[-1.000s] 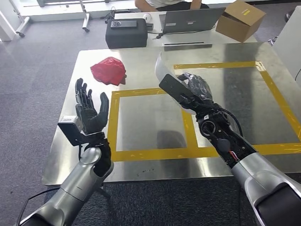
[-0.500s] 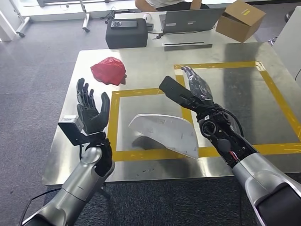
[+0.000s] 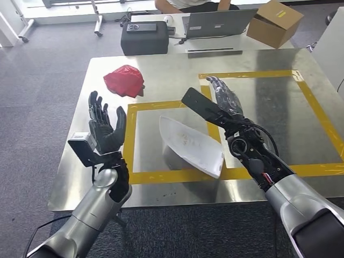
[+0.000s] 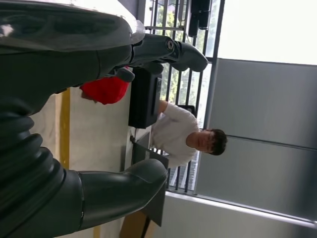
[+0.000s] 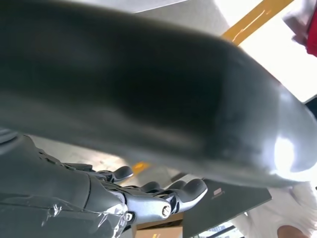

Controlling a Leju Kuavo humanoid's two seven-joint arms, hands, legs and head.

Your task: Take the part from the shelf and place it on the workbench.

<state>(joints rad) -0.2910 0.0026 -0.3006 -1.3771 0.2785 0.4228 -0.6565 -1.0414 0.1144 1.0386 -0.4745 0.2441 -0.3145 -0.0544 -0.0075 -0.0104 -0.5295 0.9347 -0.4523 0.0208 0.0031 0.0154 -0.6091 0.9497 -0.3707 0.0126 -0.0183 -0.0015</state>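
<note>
A: Where is the part?
B: White part (image 3: 191, 146) is lying on the metal surface (image 3: 77, 161), inside the yellow tape, near the right hand (image 3: 226, 98).
A: Hands?
B: Right hand is hovering empty, fingers stretched flat; left hand (image 3: 103, 124) is spread, holding nothing. Placing looks done; next, withdrawing clear.

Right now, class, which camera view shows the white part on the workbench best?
The head view: the white part lies whole on the workbench, inside the yellow tape, free of both hands. In the left wrist view I cannot pick it out; the right wrist view is too blurred to tell.
</note>
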